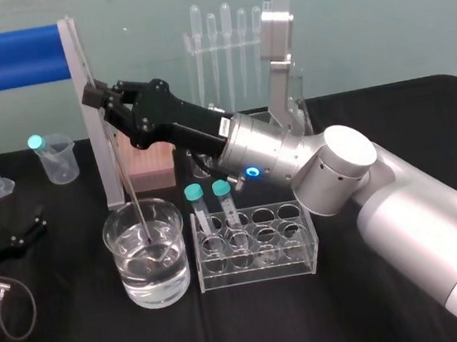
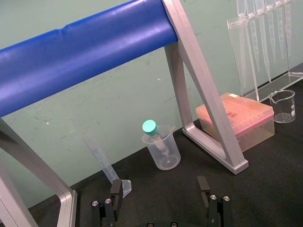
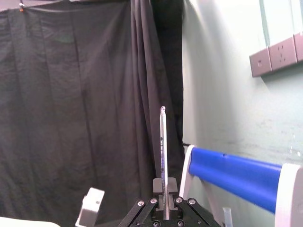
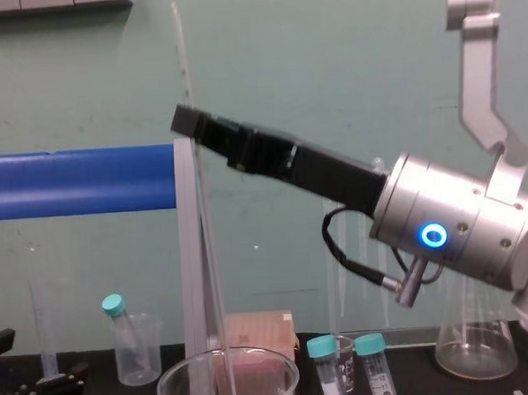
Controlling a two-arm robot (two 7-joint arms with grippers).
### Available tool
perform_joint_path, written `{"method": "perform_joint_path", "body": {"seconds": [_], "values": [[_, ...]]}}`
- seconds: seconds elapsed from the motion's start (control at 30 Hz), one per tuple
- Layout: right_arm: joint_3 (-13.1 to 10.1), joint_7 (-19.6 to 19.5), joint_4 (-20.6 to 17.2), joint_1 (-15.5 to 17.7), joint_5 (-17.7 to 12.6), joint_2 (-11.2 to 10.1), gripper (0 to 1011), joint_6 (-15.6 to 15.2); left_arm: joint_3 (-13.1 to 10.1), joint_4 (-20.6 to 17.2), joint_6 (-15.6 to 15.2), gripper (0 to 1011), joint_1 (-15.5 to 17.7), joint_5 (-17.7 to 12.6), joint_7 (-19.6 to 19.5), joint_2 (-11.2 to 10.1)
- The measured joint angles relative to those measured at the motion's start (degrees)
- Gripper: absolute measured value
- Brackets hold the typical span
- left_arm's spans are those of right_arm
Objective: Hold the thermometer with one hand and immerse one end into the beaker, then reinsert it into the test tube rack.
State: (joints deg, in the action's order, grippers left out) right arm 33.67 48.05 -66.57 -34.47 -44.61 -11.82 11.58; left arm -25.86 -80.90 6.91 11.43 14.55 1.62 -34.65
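Glass thermometer [image 1: 127, 183] in beaker [image 1: 181, 256]

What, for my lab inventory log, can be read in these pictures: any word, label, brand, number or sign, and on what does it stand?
Nothing reads as a word or number in any view.
White label on the right gripper: too small to read.
Scale marks on the thermometer it grips: no legible numbers.
Blue graduations on the measuring cylinder: too blurred to read.
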Motion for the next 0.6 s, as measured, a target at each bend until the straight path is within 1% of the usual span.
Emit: {"method": "perform_joint_path", "body": {"seconds": [0.23,0.6], "values": [[0.5,0.4,1.6,0.1,0.8,0.5,57,-0.4,0.0,0.0,0.0,1008,0.0,0.0,0.0,0.0],[0.8,0.5,2.5,0.5,1.8,0.7,57,-0.9,0.0,0.0,0.0,1008,0.0,0.0,0.0,0.0]]}}
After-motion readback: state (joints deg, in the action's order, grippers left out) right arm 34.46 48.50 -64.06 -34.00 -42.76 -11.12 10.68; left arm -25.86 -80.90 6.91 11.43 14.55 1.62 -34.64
